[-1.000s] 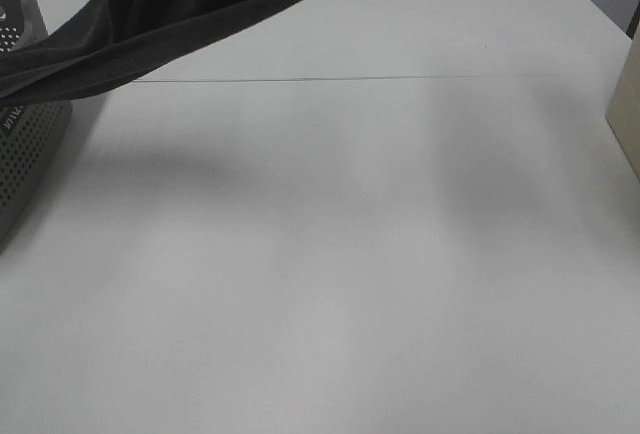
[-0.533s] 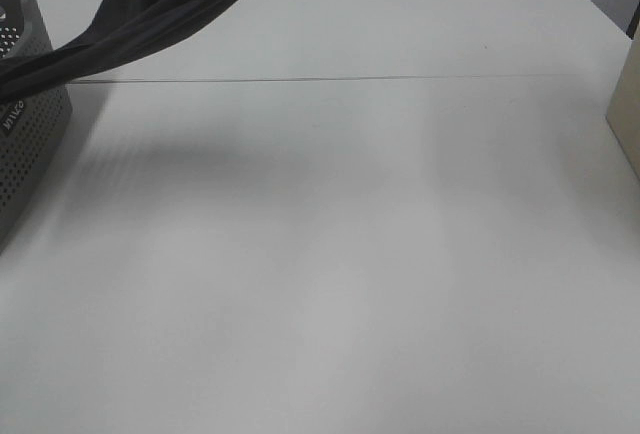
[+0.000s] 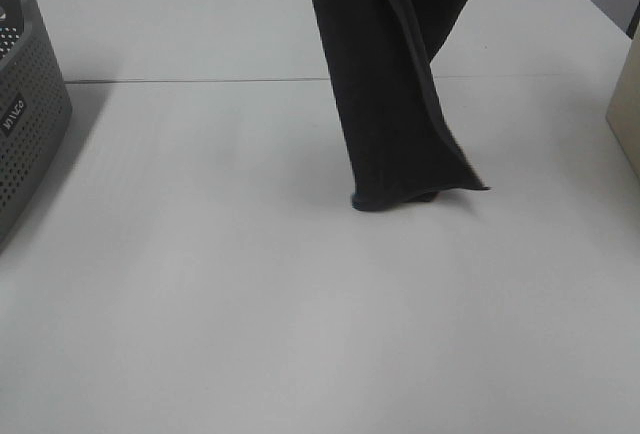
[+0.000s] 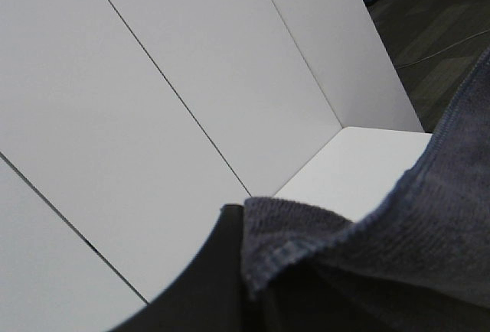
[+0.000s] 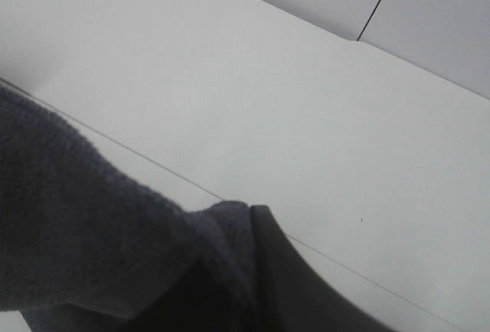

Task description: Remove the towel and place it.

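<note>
Left fingers [image 4: 203, 286] and right fingers [image 5: 291, 286] each pinch the towel [image 3: 390, 104], a dark charcoal terry cloth hanging in long vertical folds, its hemmed lower end above the white bench [image 3: 200, 304] mid-surface.

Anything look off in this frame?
Nothing spilled or damaged. The towel hangs in a narrow, bunched column, its lower hem above the middle of the table, well clear of the basket at left.
</note>
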You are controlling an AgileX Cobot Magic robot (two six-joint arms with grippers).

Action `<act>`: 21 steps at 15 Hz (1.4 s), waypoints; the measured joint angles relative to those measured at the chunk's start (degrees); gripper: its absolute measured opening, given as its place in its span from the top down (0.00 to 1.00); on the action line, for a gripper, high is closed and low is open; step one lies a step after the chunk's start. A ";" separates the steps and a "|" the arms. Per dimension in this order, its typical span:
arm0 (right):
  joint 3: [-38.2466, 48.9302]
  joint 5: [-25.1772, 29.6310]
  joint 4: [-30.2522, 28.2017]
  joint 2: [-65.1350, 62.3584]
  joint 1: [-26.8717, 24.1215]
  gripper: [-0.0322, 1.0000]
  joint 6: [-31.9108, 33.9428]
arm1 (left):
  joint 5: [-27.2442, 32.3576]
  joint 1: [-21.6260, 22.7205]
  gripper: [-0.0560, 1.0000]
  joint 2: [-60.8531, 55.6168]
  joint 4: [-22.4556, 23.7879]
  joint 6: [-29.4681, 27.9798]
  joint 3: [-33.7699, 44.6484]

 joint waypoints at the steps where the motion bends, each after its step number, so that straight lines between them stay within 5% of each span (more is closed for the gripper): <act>1: 0.00 -1.32 0.00 0.00 0.00 0.96 0.63 | -0.80 0.06 0.95 0.06 0.74 0.00 0.00; 10: 0.00 -7.39 -4.58 0.17 0.00 0.96 2.46 | -9.45 2.01 0.95 2.81 2.41 1.95 0.00; 15: 0.00 -10.08 -7.39 0.52 0.00 0.96 3.50 | -15.30 3.55 0.95 3.55 2.41 9.34 0.00; 21: 0.00 -18.39 -7.96 3.04 0.00 0.96 6.70 | -20.23 7.22 0.95 7.05 2.52 9.63 0.00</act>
